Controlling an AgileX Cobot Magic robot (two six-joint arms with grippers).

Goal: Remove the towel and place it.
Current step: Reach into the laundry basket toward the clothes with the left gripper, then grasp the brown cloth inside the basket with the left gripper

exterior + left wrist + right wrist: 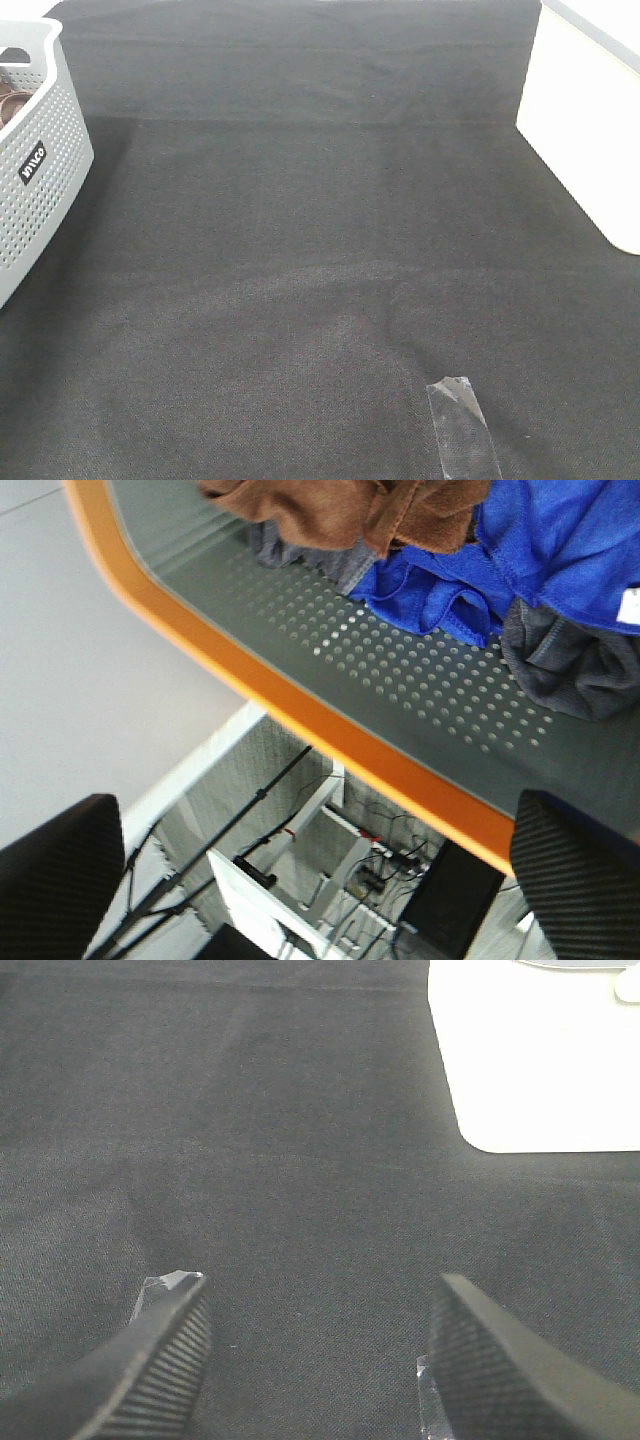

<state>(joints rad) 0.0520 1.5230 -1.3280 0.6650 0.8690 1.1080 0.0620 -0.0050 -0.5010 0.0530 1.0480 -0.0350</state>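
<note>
The brown plush towel [320, 510] lies bunched inside a perforated basket [300, 705] with an orange rim, seen in the left wrist view. A sliver of the towel [12, 98] shows in the grey basket [40, 170] at the exterior view's left edge. My left gripper [312, 815] is open, outside the basket's rim and apart from the towel, with nothing between its fingers. My right gripper [320, 1285] hangs open over the black table cloth [300, 1160], holding nothing. Neither gripper shows in the exterior view.
Blue towels [540, 550] and a grey towel [575, 665] lie beside the brown one in the basket. A strip of clear tape [462, 425] sticks to the black cloth [320, 250] near the front. A white surface [590, 130] borders the cloth on the right.
</note>
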